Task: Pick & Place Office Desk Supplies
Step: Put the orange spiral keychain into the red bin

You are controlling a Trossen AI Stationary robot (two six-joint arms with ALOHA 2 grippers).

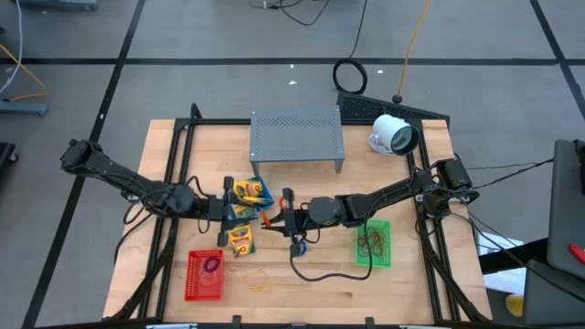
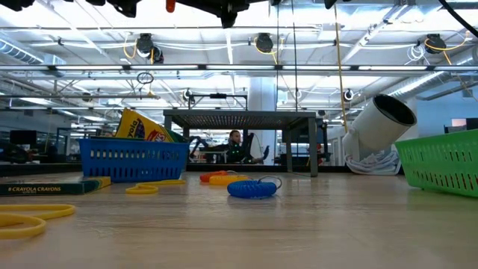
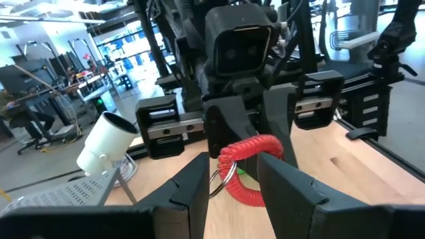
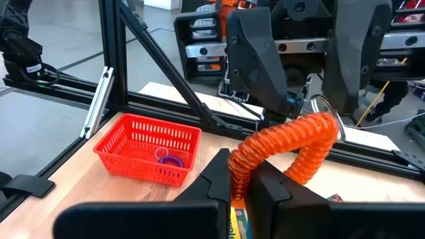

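Wrist views show only the right pincer holding orange coil (image 4: 285,149).

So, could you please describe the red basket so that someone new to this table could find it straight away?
Start from the grey perforated stand at the back of the wooden table, then come to the front edge on the left arm's side. The red basket lies there, holding a purple loop; the green basket is on the opposite side.
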